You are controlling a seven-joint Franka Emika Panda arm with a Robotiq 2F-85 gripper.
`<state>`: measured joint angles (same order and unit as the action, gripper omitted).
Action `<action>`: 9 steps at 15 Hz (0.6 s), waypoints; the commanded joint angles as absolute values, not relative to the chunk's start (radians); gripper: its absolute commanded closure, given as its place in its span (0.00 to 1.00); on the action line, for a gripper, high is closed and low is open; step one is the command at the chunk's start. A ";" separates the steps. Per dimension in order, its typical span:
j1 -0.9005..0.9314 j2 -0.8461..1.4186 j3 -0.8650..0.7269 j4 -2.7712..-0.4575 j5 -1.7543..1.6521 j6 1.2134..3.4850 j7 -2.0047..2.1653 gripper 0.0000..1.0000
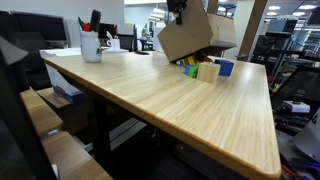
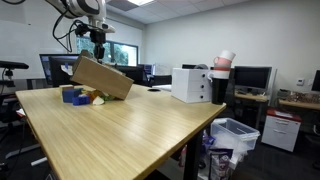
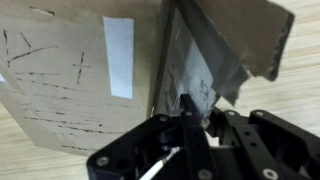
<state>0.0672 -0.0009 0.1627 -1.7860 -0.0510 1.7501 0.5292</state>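
Note:
My gripper (image 2: 98,58) is shut on the top edge of a brown cardboard box (image 2: 101,77) and holds it tilted above the wooden table (image 2: 130,125). The box also shows in an exterior view (image 1: 190,37), lifted at an angle with its flaps open. In the wrist view my fingers (image 3: 190,110) pinch a box flap (image 3: 205,50); a strip of white tape (image 3: 119,55) runs along the box wall. Several small coloured blocks (image 1: 205,68) lie on the table under the box's lower edge; they also show in an exterior view (image 2: 80,97).
A white mug holding pens (image 1: 91,45) stands at the table's far corner. A white box (image 2: 190,84) sits on the table's other end. A bin with a white bag (image 2: 232,135) stands on the floor. Monitors and desks fill the background.

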 commanded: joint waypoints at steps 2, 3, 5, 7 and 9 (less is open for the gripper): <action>0.097 0.061 0.148 -1.703 -0.073 1.648 0.518 0.98; 0.102 0.078 0.148 -1.683 -0.073 1.618 0.487 0.98; 0.110 0.101 0.145 -1.654 -0.076 1.581 0.486 0.98; 0.120 0.125 0.142 -1.624 -0.086 1.539 0.493 0.98; 0.127 0.142 0.138 -1.602 -0.090 1.513 0.494 0.98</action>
